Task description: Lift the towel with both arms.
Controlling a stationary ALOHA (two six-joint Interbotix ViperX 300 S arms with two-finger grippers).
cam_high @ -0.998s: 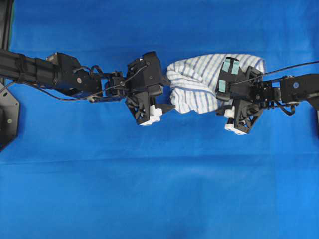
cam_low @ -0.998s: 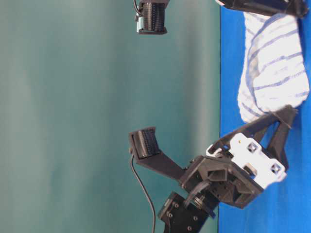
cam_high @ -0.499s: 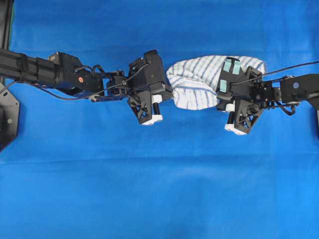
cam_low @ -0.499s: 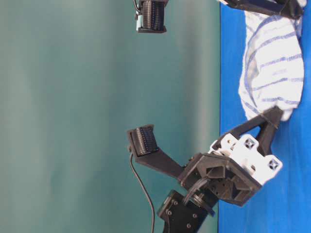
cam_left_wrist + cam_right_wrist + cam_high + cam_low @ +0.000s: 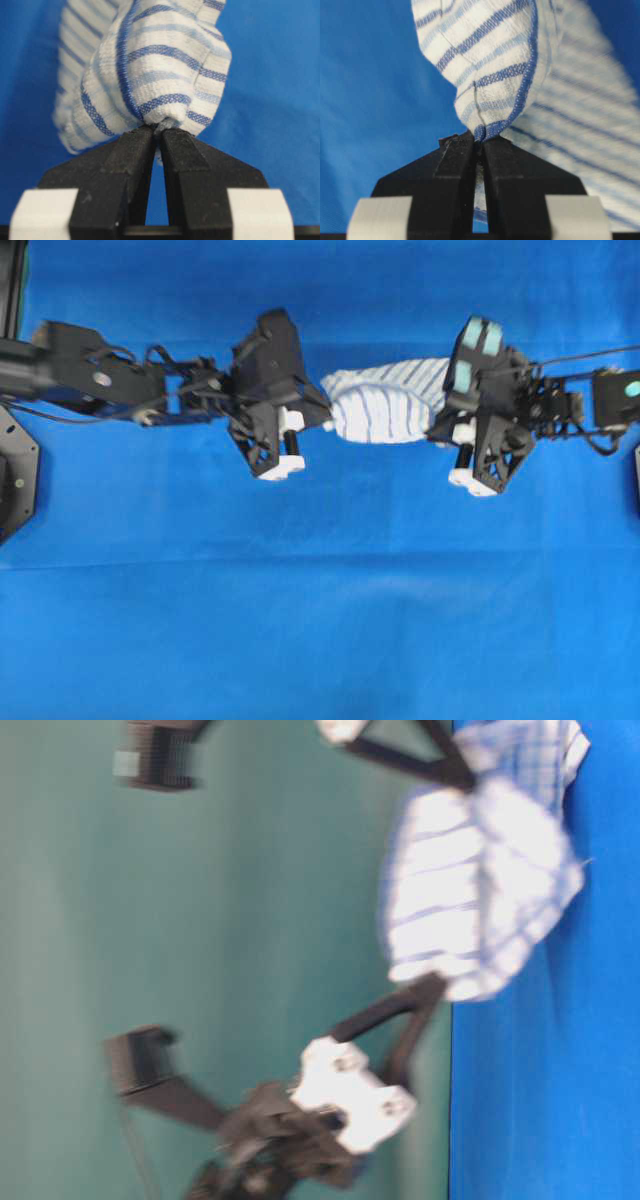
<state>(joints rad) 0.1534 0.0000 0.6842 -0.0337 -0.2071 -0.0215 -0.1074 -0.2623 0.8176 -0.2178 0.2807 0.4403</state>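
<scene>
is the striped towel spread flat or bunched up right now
Bunched up. The white blue-striped towel hangs as a gathered bundle between the left gripper and right gripper, each pinching one end above the blue cloth.

Between your two arms, the towel (image 5: 385, 400) fills the whole gap, pinched at one end by the left gripper (image 5: 322, 415) and at the other by the right gripper (image 5: 437, 425), so you have no way straight through there. The table-level view shows it hanging off the blue cloth (image 5: 320, 620), though blur hides how clear the space beneath is. Everywhere nearer and farther than the arms, the cloth lies bare and open to you.
</scene>
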